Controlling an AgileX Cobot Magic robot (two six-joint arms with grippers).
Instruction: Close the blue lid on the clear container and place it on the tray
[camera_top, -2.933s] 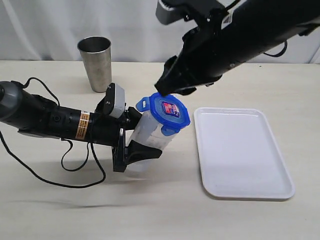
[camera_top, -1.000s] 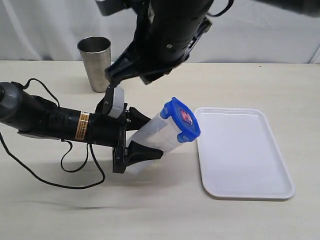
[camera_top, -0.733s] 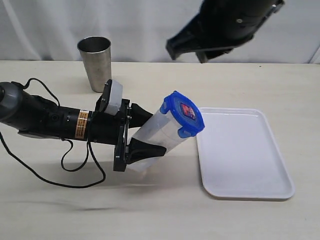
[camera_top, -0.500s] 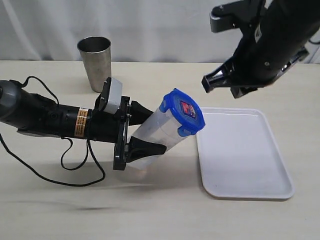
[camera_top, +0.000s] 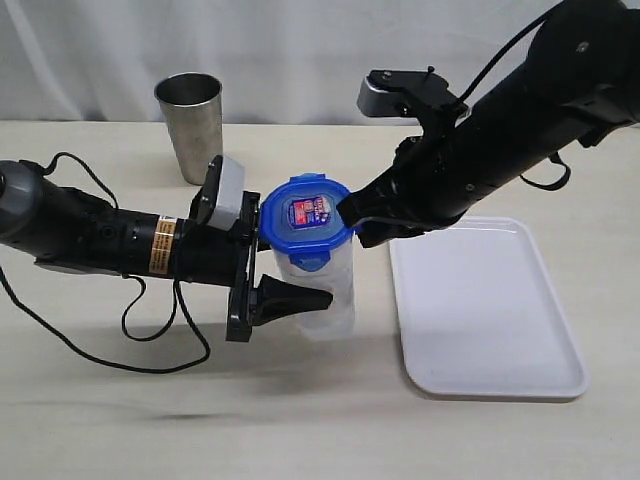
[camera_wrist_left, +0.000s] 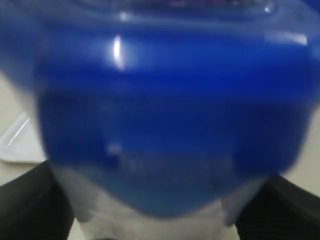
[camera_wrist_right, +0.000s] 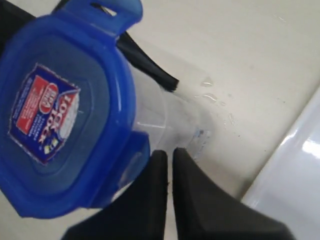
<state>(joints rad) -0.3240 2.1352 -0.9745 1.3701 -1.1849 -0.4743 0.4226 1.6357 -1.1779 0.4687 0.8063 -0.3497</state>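
Observation:
The clear container (camera_top: 322, 290) is held about upright above the table, with the blue lid (camera_top: 305, 222) on its mouth, sticker up. My left gripper (camera_top: 300, 268) is above the table and is shut on the container's body, one black finger (camera_top: 292, 298) in front. In the left wrist view the lid (camera_wrist_left: 170, 100) fills the frame, the container (camera_wrist_left: 160, 225) sits between dark fingers (camera_wrist_left: 25, 205). My right gripper (camera_top: 350, 217) is shut and empty, its tips against the lid's right edge. Its wrist view shows the closed tips (camera_wrist_right: 169, 156) beside a lid flap (camera_wrist_right: 131, 159); another flap (camera_wrist_right: 107, 11) sticks outward.
The white tray (camera_top: 480, 300) lies on the table right of the container, partly under my right arm. A steel cup (camera_top: 190, 125) stands at the back left. The left arm's black cable (camera_top: 150, 330) loops over the table at the left.
The container, tilted toward the tray before, now stands upright in my left gripper. My right arm has swung down from above to the lid's right side, and its jaws have shut.

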